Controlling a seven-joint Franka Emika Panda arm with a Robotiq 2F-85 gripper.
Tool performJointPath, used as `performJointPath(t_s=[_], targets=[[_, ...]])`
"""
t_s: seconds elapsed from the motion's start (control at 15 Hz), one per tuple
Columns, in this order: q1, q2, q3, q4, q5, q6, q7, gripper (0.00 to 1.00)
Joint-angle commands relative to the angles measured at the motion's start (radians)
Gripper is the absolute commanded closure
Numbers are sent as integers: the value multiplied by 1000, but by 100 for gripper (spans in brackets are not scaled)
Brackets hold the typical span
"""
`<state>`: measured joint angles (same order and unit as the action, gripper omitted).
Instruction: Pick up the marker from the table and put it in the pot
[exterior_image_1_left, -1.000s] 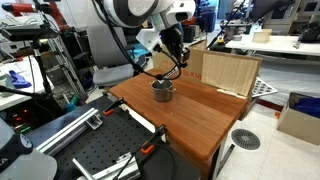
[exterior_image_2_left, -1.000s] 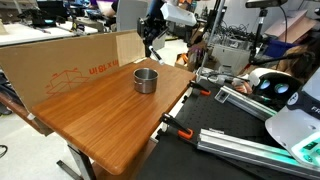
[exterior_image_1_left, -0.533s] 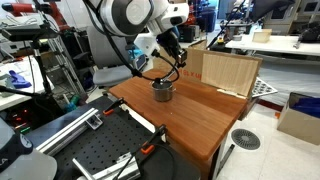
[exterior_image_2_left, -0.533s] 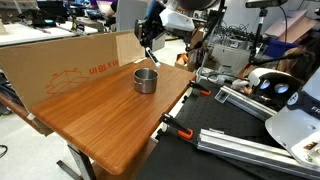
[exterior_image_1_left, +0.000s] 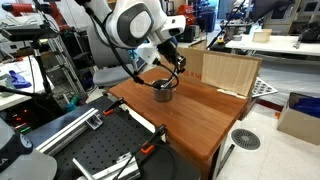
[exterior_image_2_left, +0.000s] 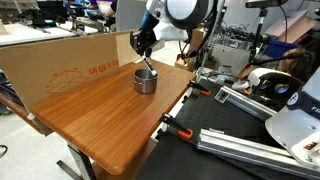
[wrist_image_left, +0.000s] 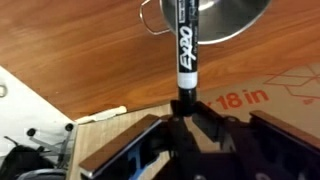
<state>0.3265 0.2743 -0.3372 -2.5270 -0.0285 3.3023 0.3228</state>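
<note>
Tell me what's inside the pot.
The marker, held by the hand, has its far end over the opening of the pot. The interior that shows is bare metal; the strip behind the marker is covered.

The pot (exterior_image_2_left: 146, 80) is shiny metal, the marker (wrist_image_left: 185, 40) glossy plastic, the table (exterior_image_2_left: 105, 120) smooth wood.

The arm (exterior_image_1_left: 135, 25) bends downward, its tool (wrist_image_left: 186, 105) (clamped on the marker (wrist_image_left: 186, 40)) pointing down.
</note>
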Motion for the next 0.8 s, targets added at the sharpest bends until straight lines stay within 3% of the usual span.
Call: performJointPath(t_s=[0.0, 0.47, 0.6, 0.73], targets=[[119, 46, -75, 20, 48, 45, 20, 95], [223, 76, -140, 38, 111, 17, 25, 95], [240, 88, -160, 43, 118, 3, 18, 53], [248, 100, -171, 50, 118, -16, 19, 39]])
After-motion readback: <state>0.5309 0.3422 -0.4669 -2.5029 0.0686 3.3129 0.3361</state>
